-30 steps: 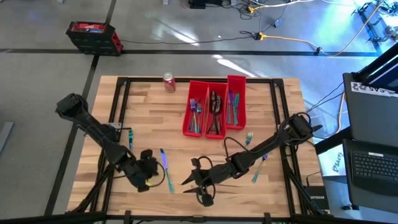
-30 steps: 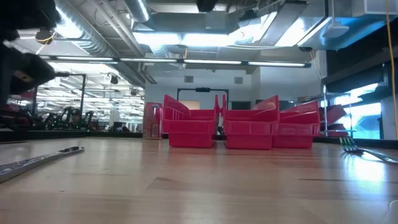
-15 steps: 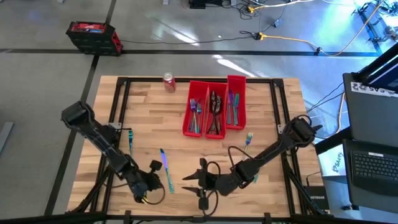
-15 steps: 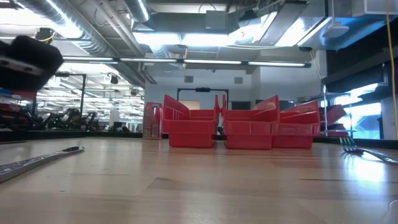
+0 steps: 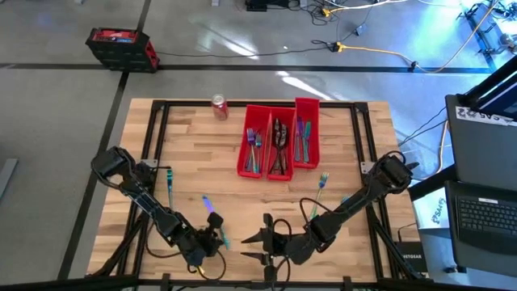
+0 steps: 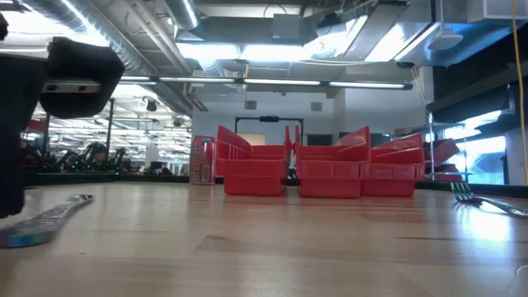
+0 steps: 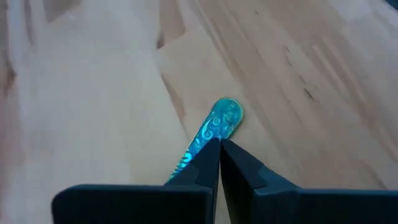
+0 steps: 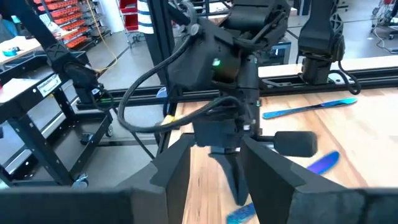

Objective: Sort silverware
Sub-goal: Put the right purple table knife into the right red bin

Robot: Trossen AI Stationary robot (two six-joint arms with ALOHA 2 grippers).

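Now the left gripper (image 7: 219,149) has come down and nudges a teal knife (image 7: 219,123); right gripper's (image 8: 214,165) fingers half-open, empty.

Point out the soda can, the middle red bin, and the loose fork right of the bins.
soda can (image 5: 219,105), high view, on its top.
middle red bin (image 5: 272,176), high view, on its near end wall.
loose fork (image 5: 321,183), high view, on its neck below the tines.

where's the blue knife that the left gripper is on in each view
high: knife near the table's front edge, at the left gripper.
low: far left, flat.
left wrist: handle end beyond the shut fingertips.
right wrist: low, right of centre.
Shared landmark: left gripper.
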